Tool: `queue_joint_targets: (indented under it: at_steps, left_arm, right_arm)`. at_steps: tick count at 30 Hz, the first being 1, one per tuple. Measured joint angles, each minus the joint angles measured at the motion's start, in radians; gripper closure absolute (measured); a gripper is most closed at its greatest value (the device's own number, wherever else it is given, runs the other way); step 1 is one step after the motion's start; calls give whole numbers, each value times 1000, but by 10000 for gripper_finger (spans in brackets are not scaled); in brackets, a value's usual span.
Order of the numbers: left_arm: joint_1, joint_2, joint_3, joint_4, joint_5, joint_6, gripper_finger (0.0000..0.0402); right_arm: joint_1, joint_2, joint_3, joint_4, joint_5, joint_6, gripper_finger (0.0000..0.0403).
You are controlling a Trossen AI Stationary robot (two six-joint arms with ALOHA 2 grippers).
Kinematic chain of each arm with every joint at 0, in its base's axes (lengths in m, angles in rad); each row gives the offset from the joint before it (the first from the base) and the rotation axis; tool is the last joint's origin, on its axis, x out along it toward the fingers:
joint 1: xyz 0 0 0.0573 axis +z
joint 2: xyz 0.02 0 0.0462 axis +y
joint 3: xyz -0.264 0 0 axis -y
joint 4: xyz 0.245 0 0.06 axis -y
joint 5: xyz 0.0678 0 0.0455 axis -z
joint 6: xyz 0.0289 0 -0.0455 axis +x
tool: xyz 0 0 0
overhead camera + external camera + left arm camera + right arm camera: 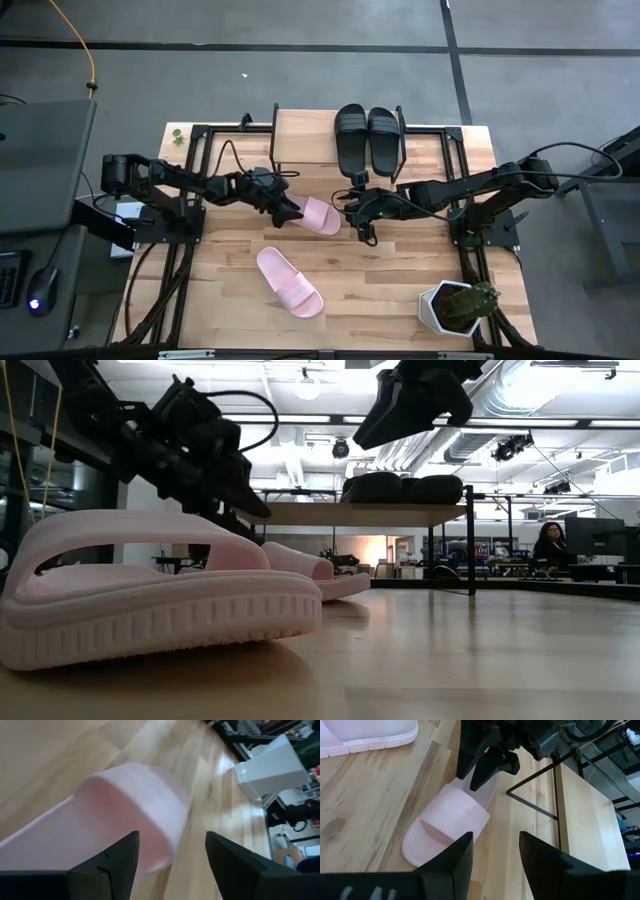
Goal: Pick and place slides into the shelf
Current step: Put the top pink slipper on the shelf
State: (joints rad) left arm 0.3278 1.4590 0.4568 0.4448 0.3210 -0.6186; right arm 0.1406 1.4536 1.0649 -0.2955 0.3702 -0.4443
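One pale pink slide [318,215] lies flat on the tabletop at mid-table. My left gripper [287,210] is open and low over the slide's left end, its fingers [120,857] slanting down with the slide's edge between them. My right gripper [496,836] hangs open above the table just right of that slide, holding nothing. A second pink slide [288,282] lies sole-down nearer the front edge. The pair of black slides [368,135] rests side by side on the shelf [300,130] at the back. My left gripper comes at the left end [470,787] of the pink slide, slanting down from the table's left, with open fingers. One finger is over the slide and one is beside its edge. Whether either finger touches it, I cannot tell.
A white pot with a green plant [455,305] stands at the front right corner. The shelf's thin black legs [530,802] stand close behind the pink slide. Bare wood lies between the two pink slides and across the front middle.
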Motion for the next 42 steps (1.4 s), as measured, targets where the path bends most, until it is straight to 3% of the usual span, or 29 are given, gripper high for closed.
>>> queue_joint_targets:
  at_steps: [16,21,29,42]
  left_arm:
    - [-37,1,0,24,-57,-8,185]
    - [-40,52,0,43,-61,-18,185]
    - [-41,146,2,183,1,-45,185]
    - [-53,151,36,173,1,-44,186]
  right_arm:
    - [0,0,0,1,-3,2,251]
    - [0,0,0,5,-5,2,251]
    - [0,0,0,8,-6,10,251]
    - [0,0,0,8,-6,10,251]
